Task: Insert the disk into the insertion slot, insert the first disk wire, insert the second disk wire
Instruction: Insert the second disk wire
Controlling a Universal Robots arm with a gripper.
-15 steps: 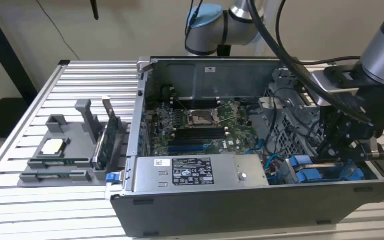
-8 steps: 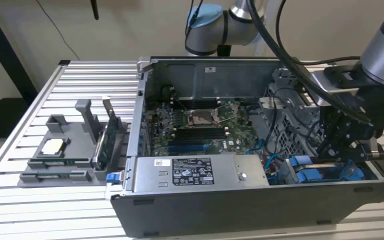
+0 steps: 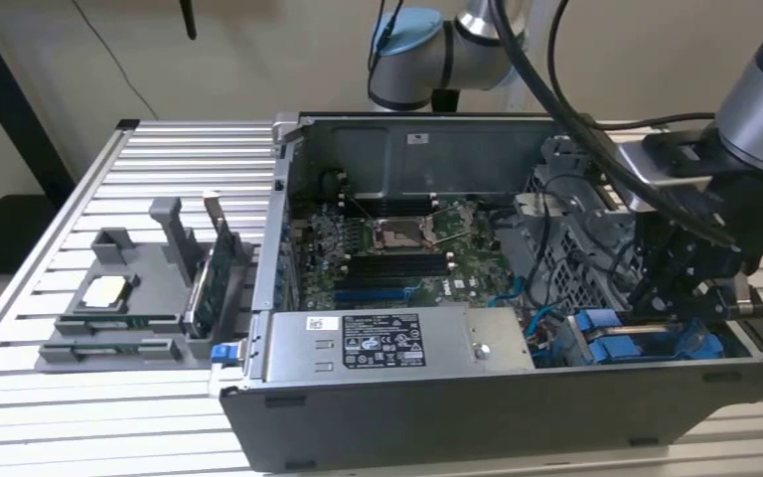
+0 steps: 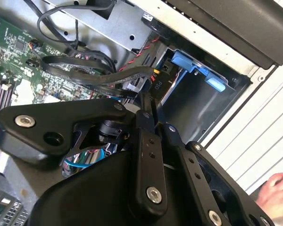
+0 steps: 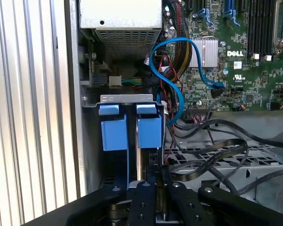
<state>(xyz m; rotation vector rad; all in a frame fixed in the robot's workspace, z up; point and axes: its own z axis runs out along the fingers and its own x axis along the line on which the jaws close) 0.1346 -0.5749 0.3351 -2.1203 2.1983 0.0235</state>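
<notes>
Jaws nearly closed, seemingly pinching a thin edge above the disk in bright blue plastic carrier, at 5 o'clock of green motherboard; grip itself unclear.

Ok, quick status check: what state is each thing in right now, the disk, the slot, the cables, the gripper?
disk: seated in the insertion slot, blue carrier ends showing.
insertion slot: occupied, second blue carrier beside the disk.
gripper: lowered into the case at the disk; fingers hard to judge.
blue cable: looped loose over the motherboard.
black flat cables: lying slack by the bay.
computer case: side open.
</notes>
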